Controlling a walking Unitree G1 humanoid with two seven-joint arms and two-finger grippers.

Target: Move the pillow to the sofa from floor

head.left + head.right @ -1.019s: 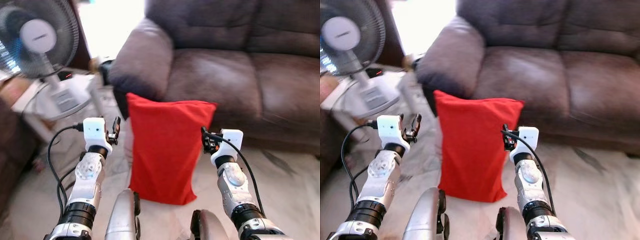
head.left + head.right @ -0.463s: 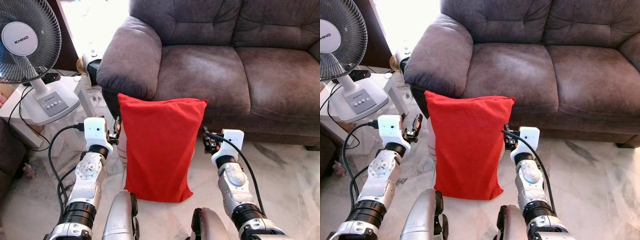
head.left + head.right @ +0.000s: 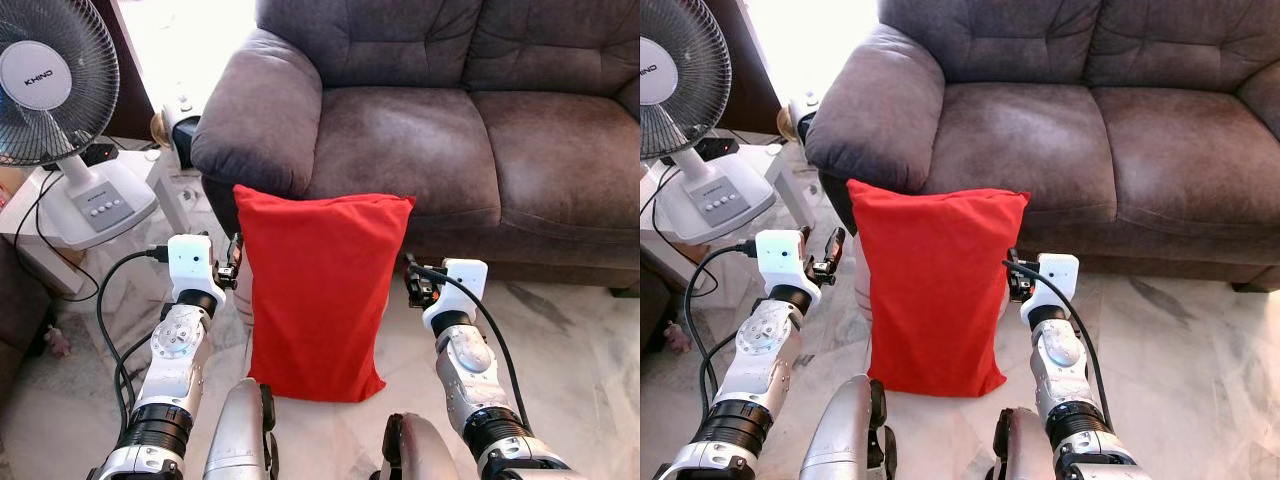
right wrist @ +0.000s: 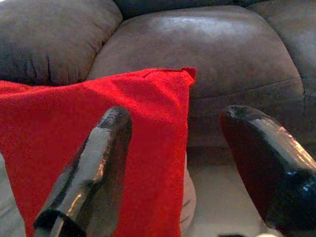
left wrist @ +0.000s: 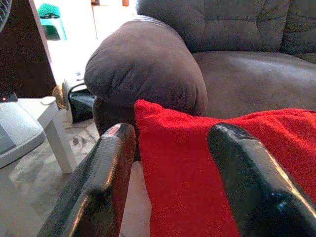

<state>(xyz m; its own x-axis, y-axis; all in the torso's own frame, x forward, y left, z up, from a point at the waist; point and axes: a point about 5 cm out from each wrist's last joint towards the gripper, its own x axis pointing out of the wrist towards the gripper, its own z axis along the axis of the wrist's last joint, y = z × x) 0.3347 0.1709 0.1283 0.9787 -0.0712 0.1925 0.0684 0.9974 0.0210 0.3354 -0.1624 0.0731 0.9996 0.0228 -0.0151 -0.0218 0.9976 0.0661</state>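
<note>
A red pillow [image 3: 316, 290] stands upright on the marble floor, leaning against the front of a dark brown sofa [image 3: 420, 140]. My left gripper [image 3: 233, 262] is held up just left of the pillow's edge, and my right gripper [image 3: 411, 283] just right of it. Both are open with nothing between the fingers. In the left wrist view the pillow's upper corner [image 5: 197, 158] lies between and beyond the black fingers [image 5: 98, 192]. The right wrist view has the pillow's other top corner [image 4: 148, 113] ahead of the spread fingers [image 4: 94, 168].
A white standing fan [image 3: 62, 110] with its cable sits on a low white table [image 3: 40, 215] at the left. A dark kettle-like object [image 3: 182, 140] stands on the floor by the sofa's armrest [image 3: 265, 110]. Open marble floor [image 3: 570, 340] lies to the right.
The camera steadied and shifted, so the blur is gone and the pillow sits slightly further left in view. Both grippers hold the same pose beside the pillow.
</note>
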